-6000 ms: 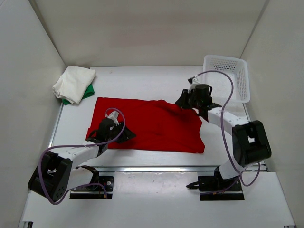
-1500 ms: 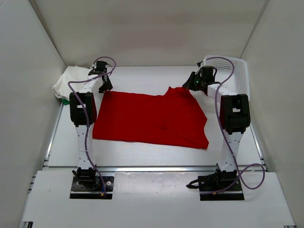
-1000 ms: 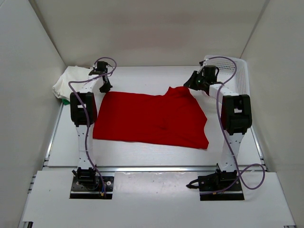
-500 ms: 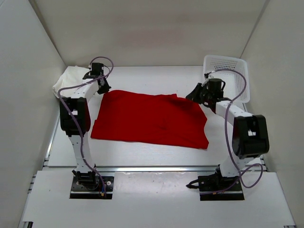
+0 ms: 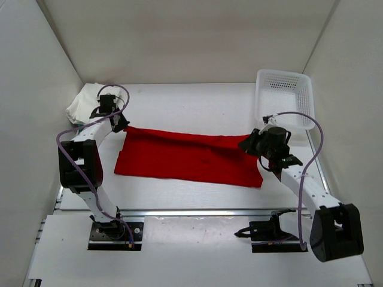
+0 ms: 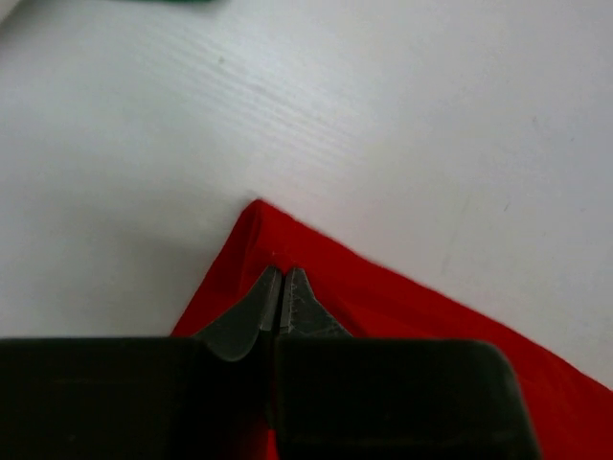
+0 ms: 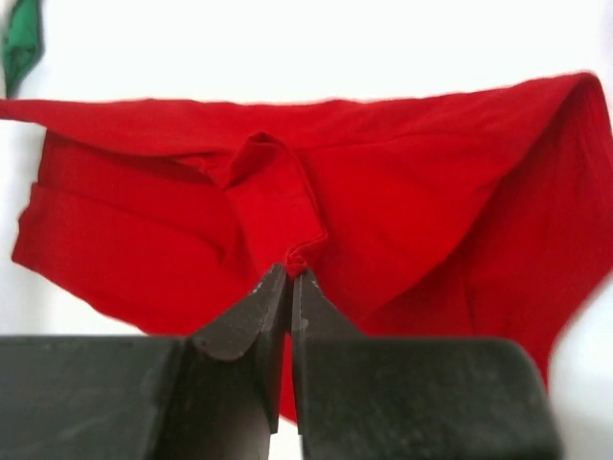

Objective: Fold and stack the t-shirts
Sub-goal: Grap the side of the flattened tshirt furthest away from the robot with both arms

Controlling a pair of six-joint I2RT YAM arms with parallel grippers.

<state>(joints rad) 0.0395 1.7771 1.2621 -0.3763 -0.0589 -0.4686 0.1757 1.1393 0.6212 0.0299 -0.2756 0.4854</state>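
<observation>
Basket [image 5: 285, 98] right, folded t-shirts [image 5: 79, 105] left, red t-shirt [image 5: 185, 162] between

1. My top view is bright and even, lit from overhead; shadows fall soft and faint.
2. In my right wrist view the white table [image 6: 402, 115] nearly blows out.
3. The red t-shirt [image 7: 412, 182] looks slightly soft there.

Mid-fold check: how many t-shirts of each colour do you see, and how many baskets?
Red t-shirt: 1
Off-white t-shirt: 1
Green t-shirt: 1
White mesh basket: 1
Total: 4
</observation>
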